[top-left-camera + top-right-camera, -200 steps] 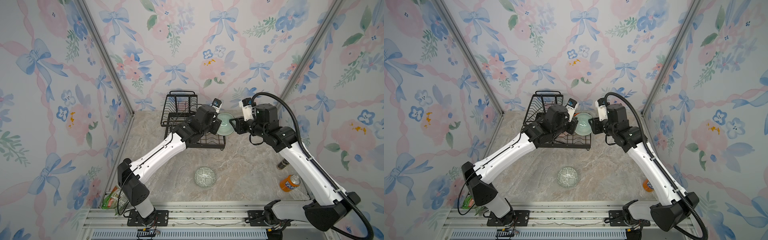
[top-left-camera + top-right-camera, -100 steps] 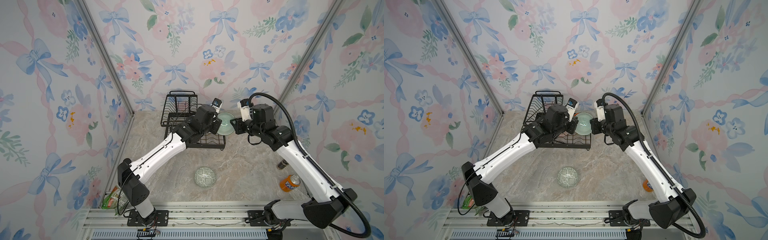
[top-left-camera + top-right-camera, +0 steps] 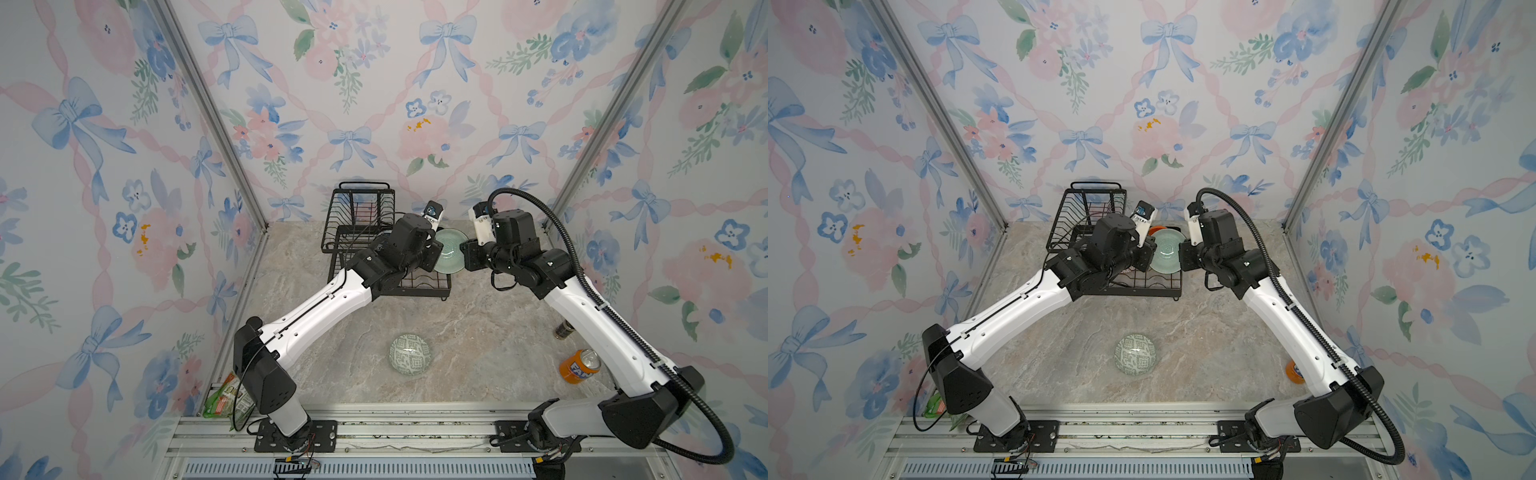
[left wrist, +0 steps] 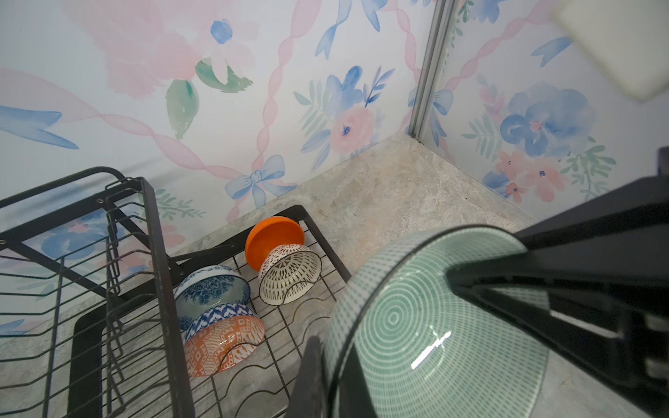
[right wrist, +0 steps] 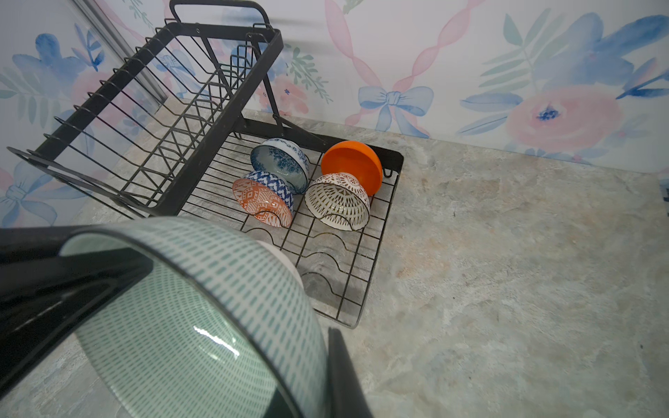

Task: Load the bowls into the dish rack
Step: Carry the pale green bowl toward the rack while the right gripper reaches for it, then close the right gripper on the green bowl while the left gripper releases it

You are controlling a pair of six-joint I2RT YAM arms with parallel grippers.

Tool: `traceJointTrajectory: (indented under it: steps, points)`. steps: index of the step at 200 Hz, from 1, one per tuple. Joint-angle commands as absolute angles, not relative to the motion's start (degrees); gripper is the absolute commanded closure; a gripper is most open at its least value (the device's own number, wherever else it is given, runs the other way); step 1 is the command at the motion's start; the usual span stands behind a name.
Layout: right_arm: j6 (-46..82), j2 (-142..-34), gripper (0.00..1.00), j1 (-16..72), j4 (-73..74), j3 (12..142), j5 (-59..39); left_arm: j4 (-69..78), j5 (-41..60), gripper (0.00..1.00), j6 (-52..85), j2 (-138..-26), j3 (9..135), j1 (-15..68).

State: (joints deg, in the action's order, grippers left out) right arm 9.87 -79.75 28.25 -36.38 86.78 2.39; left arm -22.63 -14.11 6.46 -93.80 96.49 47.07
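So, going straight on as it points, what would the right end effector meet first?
Most likely the left end effector, which grips the same pale green bowl from the opposite side.

Bright, soft, even light here, seemingly from overhead, and in both top views the arms drop only faint, loose shadows on the marble table (image 3: 478, 332), while the wide lens splays the wall posts (image 3: 212, 112) outward. In the wrist views a white streak of glare sits inside the green bowl (image 4: 416, 325), its near rim soft and unfocused; the dish rack (image 5: 202, 90) beyond stays crisp, top handle slightly smeared
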Motion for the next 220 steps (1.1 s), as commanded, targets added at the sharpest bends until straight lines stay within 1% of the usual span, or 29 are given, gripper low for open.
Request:
traceJointTrajectory:
  steps: [1,22,24,26,30,32,36,54,56,59,134,220]
  points:
    - [8.84,-79.02,1.00,28.53,-36.12,87.55,2.57,-19.24,-11.70,1.00,5.43,-90.79,96.70,47.11]
    - [8.19,-78.95,1.00,28.56,-36.31,87.62,3.43,-19.25,-11.80,1.00,5.97,-90.62,96.47,47.07]
    - [8.11,-78.93,1.00,28.56,-36.30,87.56,3.54,-19.25,-11.83,0.97,5.97,-90.59,96.47,47.05]
    - [8.09,-78.88,1.00,28.59,-36.30,87.52,3.59,-19.25,-11.79,0.94,5.98,-90.61,96.43,47.10]
    - [8.00,-78.80,1.00,28.57,-36.22,87.48,3.73,-19.23,-11.79,0.82,6.06,-90.61,96.46,47.11]
    - [7.93,-78.76,1.00,28.56,-36.10,87.39,3.81,-19.18,-11.83,0.74,6.06,-90.62,96.43,47.11]
    - [7.94,-78.70,1.00,28.56,-36.00,87.23,4.01,-19.24,-11.73,0.61,6.06,-90.54,96.42,47.11]
    - [7.73,-78.40,1.00,28.56,-35.60,86.75,4.47,-19.34,-11.58,0.16,5.86,-90.31,96.34,47.11]
    - [7.69,-78.40,1.00,28.56,-35.60,86.70,4.48,-19.34,-11.60,0.07,5.84,-90.28,96.33,47.11]
    - [7.60,-78.46,1.00,28.58,-35.64,86.62,4.59,-19.36,-11.56,0.03,5.81,-90.22,96.30,47.09]
    - [6.96,-79.76,1.00,28.65,-34.29,86.21,5.45,-19.47,-11.24,0.02,6.39,-86.04,93.17,47.37]
    - [3.95,-84.86,1.00,26.81,-28.84,86.31,5.30,-23.50,-17.24,0.02,10.68,-73.57,78.46,46.98]
